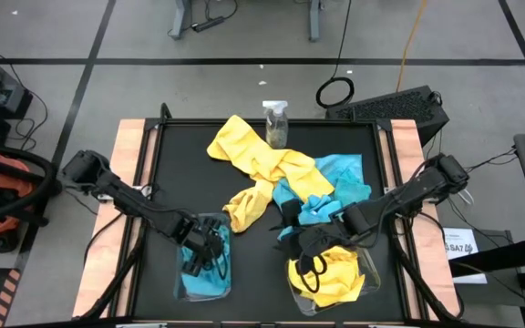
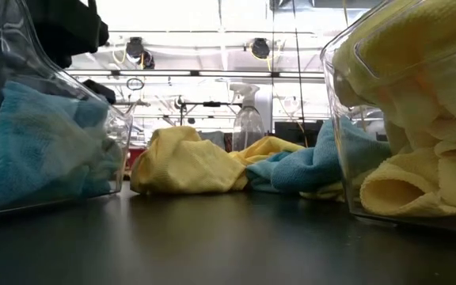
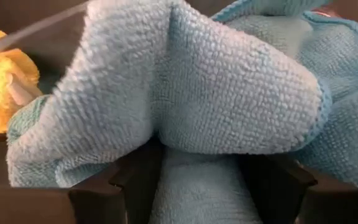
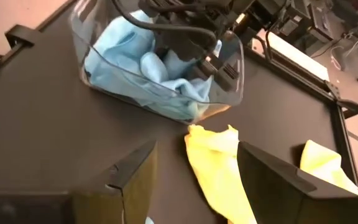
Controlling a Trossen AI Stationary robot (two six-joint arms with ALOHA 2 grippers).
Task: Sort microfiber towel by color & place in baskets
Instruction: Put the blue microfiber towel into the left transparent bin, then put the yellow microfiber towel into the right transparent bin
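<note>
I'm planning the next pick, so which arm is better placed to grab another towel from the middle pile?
Right. The right gripper hangs open beside the pile's yellow towel; the left gripper sits inside the blue basket, fingers around a blue towel.

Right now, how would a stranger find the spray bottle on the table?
Start at the black table and go to its far edge, opposite the two baskets. The spray bottle stands upright there, beside the yellow towel. It is the only hard, clear, upright thing among soft coloured cloths.
</note>
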